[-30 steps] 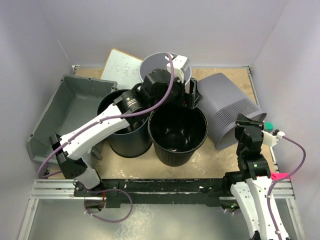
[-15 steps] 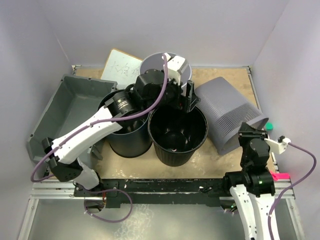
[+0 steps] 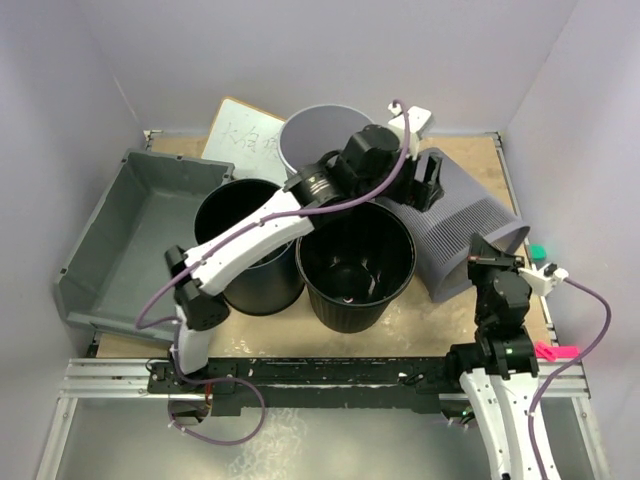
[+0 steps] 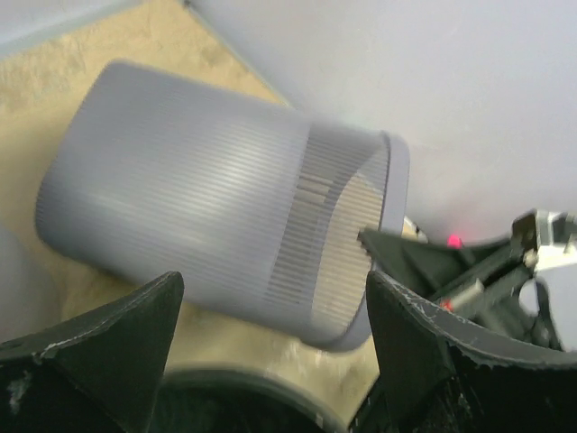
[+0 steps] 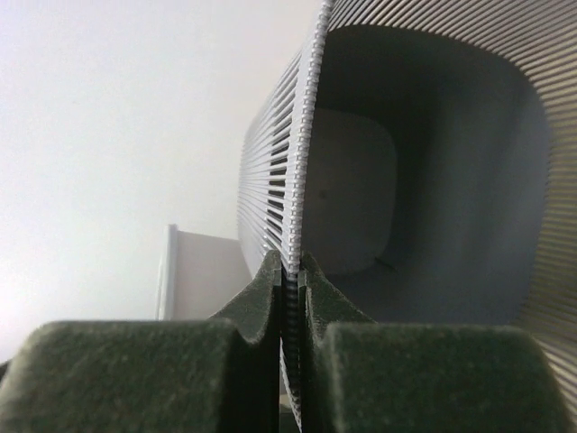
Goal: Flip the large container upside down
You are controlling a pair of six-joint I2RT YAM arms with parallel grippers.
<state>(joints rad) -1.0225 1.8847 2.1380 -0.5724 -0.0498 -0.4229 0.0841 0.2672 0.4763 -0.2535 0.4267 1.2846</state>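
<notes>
Large container: the grey tub sits at the table's left side, open side up, with no gripper touching it.
Right gripper: the right gripper has its fingers pinched together on the rim of the ribbed bin, which lies on its side at the right.
Left gripper: the left gripper hangs over the ribbed bin's wall with fingers spread apart, holding nothing.
Between them: 2 black buckets and 1 pale bucket stand between tub and bin.
Step in hand: both arms work at the ribbed bin, well apart from the tub, so the flip looks not yet begun.
Next move: likely calls for keeping hold of the bin's rim and bringing the left gripper down onto the bin's wall. The wall and the nearest black bucket leave little room.
</notes>
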